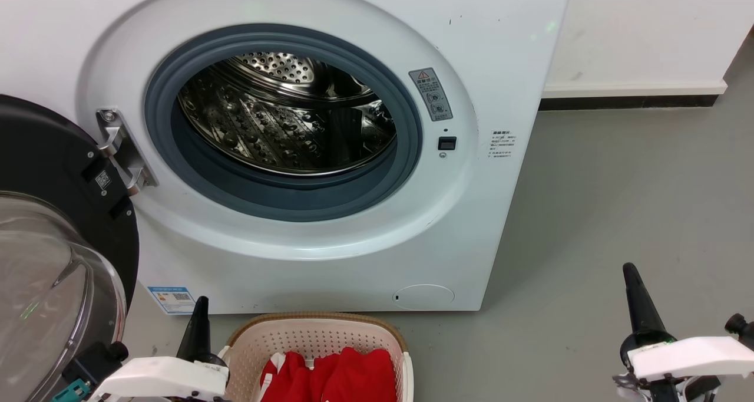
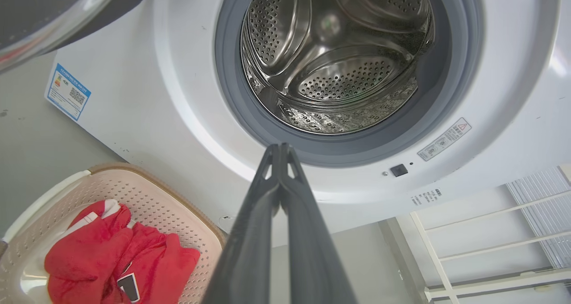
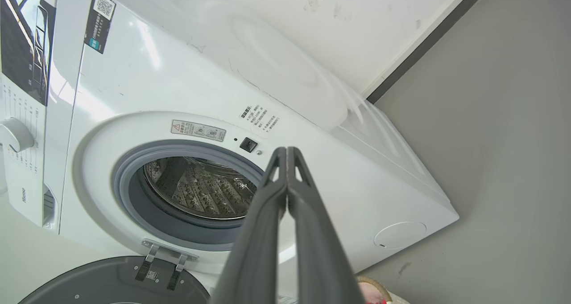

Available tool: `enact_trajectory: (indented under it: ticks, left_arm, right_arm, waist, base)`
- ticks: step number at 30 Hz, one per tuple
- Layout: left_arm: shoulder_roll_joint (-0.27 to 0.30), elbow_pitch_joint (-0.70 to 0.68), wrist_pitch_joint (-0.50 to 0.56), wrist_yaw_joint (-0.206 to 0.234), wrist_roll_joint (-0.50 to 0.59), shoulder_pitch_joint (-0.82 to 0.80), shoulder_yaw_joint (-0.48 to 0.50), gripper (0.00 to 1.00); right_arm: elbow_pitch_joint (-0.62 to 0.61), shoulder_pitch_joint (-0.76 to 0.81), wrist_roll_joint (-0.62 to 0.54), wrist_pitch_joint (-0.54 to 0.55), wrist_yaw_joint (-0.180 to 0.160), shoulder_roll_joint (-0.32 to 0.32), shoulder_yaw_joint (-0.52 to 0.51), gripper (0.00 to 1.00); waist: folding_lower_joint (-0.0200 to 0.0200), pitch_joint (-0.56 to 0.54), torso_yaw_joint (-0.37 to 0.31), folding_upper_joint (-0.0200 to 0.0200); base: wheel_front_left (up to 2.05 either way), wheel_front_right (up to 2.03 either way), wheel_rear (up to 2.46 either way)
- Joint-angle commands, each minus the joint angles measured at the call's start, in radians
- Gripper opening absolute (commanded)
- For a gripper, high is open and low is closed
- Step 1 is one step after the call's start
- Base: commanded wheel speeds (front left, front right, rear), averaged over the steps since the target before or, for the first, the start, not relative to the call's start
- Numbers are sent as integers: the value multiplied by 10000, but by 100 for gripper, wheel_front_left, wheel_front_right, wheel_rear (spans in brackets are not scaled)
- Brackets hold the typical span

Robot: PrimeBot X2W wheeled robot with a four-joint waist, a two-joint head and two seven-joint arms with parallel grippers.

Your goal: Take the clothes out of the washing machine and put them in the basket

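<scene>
The clothes (image 1: 347, 375) lie in a red heap inside the basket (image 1: 312, 334), with white trim and a black-and-white patch showing on 1 piece. The basket stands on the floor (image 1: 618, 184), near us and just in front of the washing machine (image 1: 330, 266). The machine's door (image 1: 59, 172) hangs open on the left. The steel drum (image 1: 277, 125) shows no fabric in the part we see, so we judge the task done or nearly so; at most a check of the drum's near bottom is left. Our left pincer (image 1: 201, 305) sits just left of the basket and our right pincer (image 1: 631, 272) well to the right. Both have their fingers pressed together on nothing.
</scene>
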Motion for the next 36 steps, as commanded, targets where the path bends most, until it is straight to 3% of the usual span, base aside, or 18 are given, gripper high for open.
enact_trajectory:
  ticks: [1,36]
  left_arm:
    - [-26,-65,51,-62,-253,-272,73,0]
    - [-165,368,973,-576,-4183,-884,438,0]
  right_arm:
    - [-46,-331,250,35,-2,-77,-25,0]
    - [444,-792,4017,990,-3,-50,-272,0]
  waist:
    - [0,3,4,0]
    - [-1,112,142,0]
  base:
    - [0,0,0]
    - [0,0,0]
